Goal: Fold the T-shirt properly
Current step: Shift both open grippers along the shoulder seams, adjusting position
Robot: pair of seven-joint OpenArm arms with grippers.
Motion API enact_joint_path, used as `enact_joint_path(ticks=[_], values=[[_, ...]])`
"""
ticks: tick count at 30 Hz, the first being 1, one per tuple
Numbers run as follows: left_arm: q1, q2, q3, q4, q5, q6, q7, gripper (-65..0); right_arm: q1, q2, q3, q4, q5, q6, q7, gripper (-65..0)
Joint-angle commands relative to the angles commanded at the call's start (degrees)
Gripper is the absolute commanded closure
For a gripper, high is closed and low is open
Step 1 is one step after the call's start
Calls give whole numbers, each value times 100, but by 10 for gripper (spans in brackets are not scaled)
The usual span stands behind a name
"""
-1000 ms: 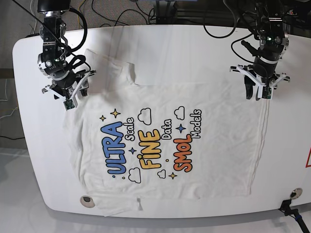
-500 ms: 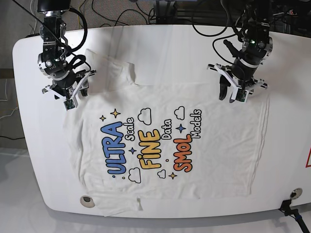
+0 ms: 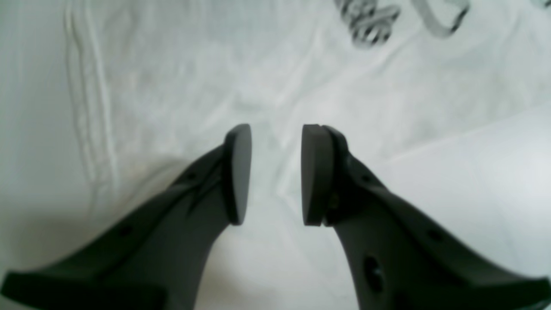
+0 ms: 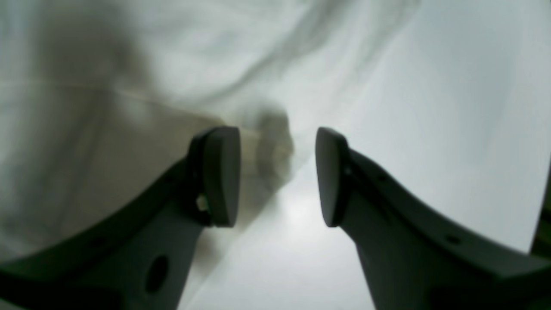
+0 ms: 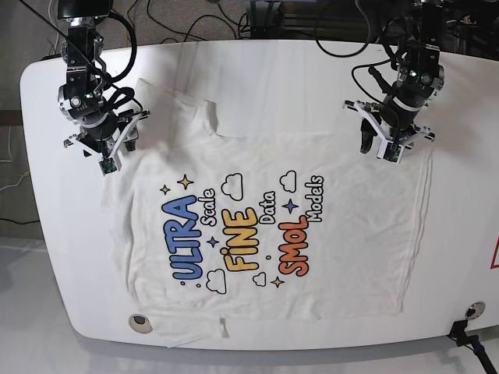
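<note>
The white T-shirt (image 5: 351, 234) lies flat and print-up on the white table (image 5: 273, 70), collar to the left and hem to the right. My left gripper (image 5: 377, 149) hovers over the shirt's far hem corner. In the left wrist view its jaws (image 3: 275, 137) are open a little over wrinkled fabric (image 3: 172, 64), holding nothing. My right gripper (image 5: 117, 152) is over the far sleeve at the shirt's upper left. In the right wrist view it is open (image 4: 275, 137) above the sleeve edge (image 4: 64, 142), with bare table to the right.
Cables (image 5: 195, 23) lie behind the table's far edge. A round hole (image 5: 139, 321) sits near the front left edge, where the near sleeve (image 5: 195, 331) reaches the table's rim. A black fixture (image 5: 468, 327) stands at the front right corner.
My left gripper moved left from the table's right side onto the shirt's far hem corner, then eased back slightly right. My right gripper shifted a little up and left.
</note>
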Motion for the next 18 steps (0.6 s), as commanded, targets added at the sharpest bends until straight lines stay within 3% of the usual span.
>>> enact_joint_path(ticks=[12, 18], values=[[-29, -11, 16, -22, 3, -18, -11, -185, -81, 123, 12, 621, 14, -13, -80, -272], [-46, 1, 1, 10, -10, 14, 2, -186, -81, 20, 16, 859, -12, -210, -211, -273]])
